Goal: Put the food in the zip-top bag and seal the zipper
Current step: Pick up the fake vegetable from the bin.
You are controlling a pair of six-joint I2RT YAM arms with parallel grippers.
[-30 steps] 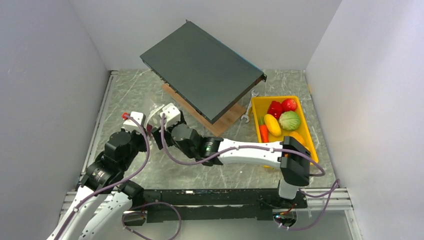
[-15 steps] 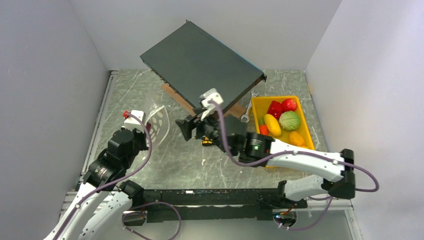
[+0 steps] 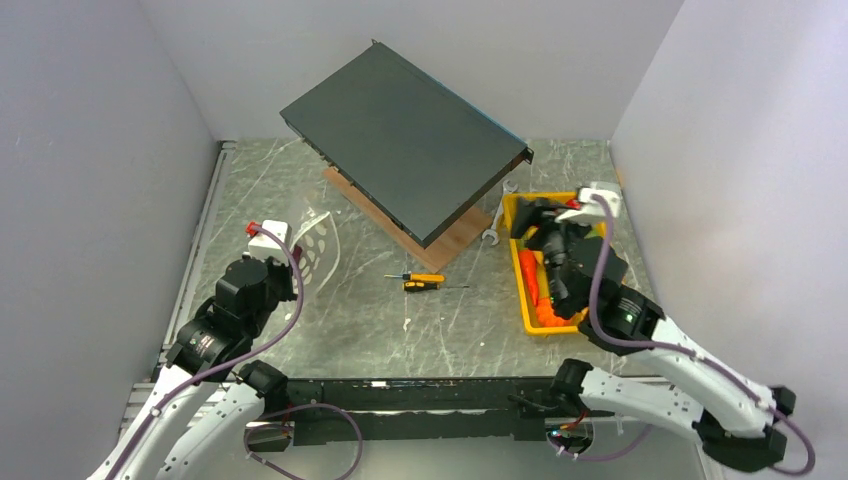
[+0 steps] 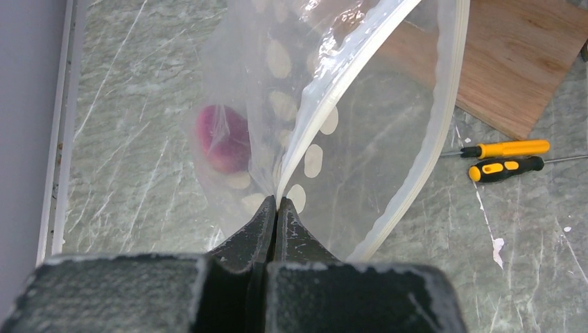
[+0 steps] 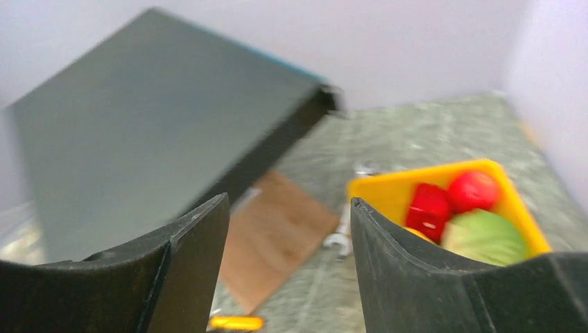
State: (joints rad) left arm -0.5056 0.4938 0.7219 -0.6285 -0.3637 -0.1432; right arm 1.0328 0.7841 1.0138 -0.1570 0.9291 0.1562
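My left gripper (image 4: 277, 201) is shut on the rim of the clear polka-dot zip-top bag (image 4: 333, 104) and holds its mouth open; the whitish zipper strip (image 4: 430, 132) curves along the mouth. A purple-red food piece (image 4: 223, 137) lies inside the bag. The bag also shows in the top view (image 3: 312, 245), by my left gripper (image 3: 290, 262). My right gripper (image 5: 290, 208) is open and empty, over the yellow tray (image 3: 513, 255) in the top view (image 3: 535, 218). The tray holds a red pepper (image 5: 430, 208), a red round piece (image 5: 473, 191) and green cabbage (image 5: 485, 236).
A dark flat box (image 3: 400, 140) rests tilted on a wooden board (image 3: 440, 250) at the back. A yellow-handled screwdriver and a black-and-yellow one (image 3: 425, 281) lie mid-table. A wrench (image 3: 492, 232) lies left of the tray. White walls enclose three sides.
My right arm has swung from the bag on the left across the table to the yellow tray on the right. The left gripper still holds the bag's rim.
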